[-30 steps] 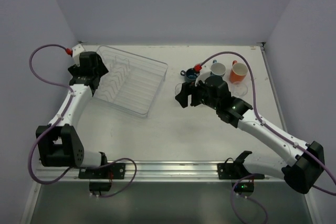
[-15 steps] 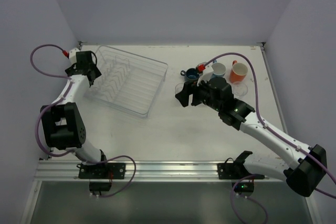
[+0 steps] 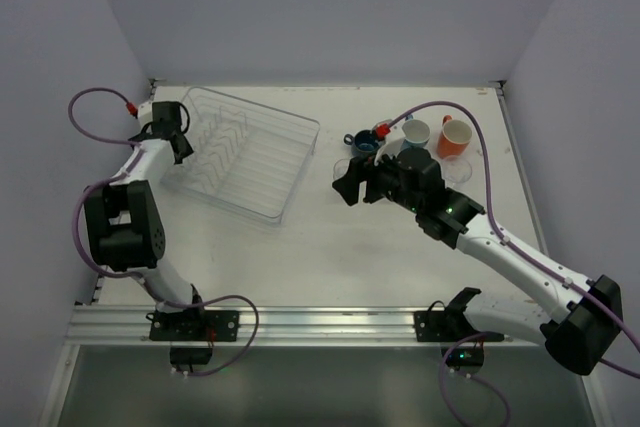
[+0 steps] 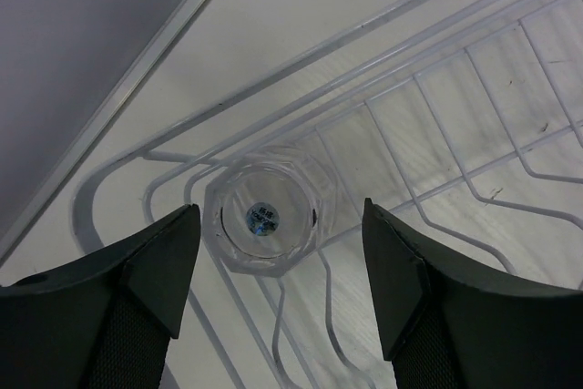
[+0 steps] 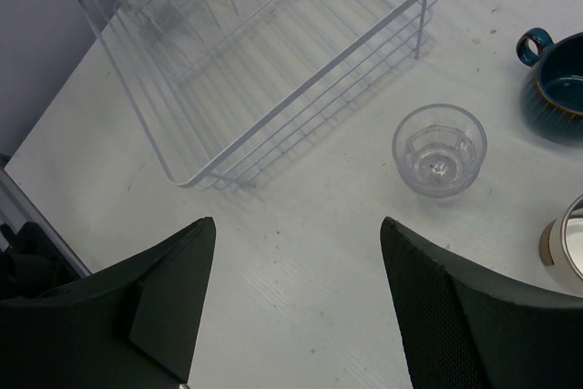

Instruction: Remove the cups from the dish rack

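Left hand [image 4: 280,216] has swung to the near-left corner of the dish rack [image 3: 300,132]. It straddles a clear tumbler [image 4: 264,220] standing there, fingers spread, no contact visible. Judgement: pick is imminent. Right hand [image 5: 296,225] hangs spread and empty over the bench [image 5: 301,316]. Only the left wrist view shows this tumbler. The right wrist view shows a second tumbler [image 5: 439,150] and dark blue cup [image 5: 565,79] already out.
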`<state>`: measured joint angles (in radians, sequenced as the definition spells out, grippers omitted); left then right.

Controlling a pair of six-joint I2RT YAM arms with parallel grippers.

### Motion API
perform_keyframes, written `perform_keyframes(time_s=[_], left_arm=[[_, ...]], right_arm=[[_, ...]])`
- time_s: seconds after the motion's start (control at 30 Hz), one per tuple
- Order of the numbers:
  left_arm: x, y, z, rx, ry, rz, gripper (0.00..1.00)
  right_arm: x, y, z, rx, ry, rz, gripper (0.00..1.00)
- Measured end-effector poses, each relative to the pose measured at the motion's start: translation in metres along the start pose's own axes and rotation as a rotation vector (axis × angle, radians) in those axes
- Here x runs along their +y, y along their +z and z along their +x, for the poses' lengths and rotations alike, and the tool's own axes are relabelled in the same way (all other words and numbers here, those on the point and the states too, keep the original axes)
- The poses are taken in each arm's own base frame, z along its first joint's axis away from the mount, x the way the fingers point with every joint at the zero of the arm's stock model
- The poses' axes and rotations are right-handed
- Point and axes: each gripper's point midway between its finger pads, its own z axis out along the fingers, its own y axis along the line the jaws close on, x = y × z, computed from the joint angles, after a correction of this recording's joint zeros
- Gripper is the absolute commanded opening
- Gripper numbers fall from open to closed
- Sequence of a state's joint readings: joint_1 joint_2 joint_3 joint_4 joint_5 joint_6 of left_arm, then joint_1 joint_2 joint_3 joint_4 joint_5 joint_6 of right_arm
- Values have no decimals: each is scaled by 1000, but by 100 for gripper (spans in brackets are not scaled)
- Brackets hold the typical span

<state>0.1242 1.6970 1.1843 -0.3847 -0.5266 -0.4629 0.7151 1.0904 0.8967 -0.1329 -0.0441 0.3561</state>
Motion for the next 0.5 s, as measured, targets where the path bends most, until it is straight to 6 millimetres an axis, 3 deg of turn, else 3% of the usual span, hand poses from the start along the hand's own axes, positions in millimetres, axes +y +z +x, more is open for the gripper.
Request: perform_keyframes(time_s=[0.17,0.27,0.4,0.5], left_arm=[[-4,8,8,27,16,2,74],[-6,12,9,35,15,5,66],[-4,15,11,45,13,3,47],[-4,15,11,45,14,4,38]], right_arm=[[-1,0,2,4,1,0,75],[0,0,2,5,3,0,75],[0,0,2,6,3,-2,75],[0,0,3,7,4,-4,75]])
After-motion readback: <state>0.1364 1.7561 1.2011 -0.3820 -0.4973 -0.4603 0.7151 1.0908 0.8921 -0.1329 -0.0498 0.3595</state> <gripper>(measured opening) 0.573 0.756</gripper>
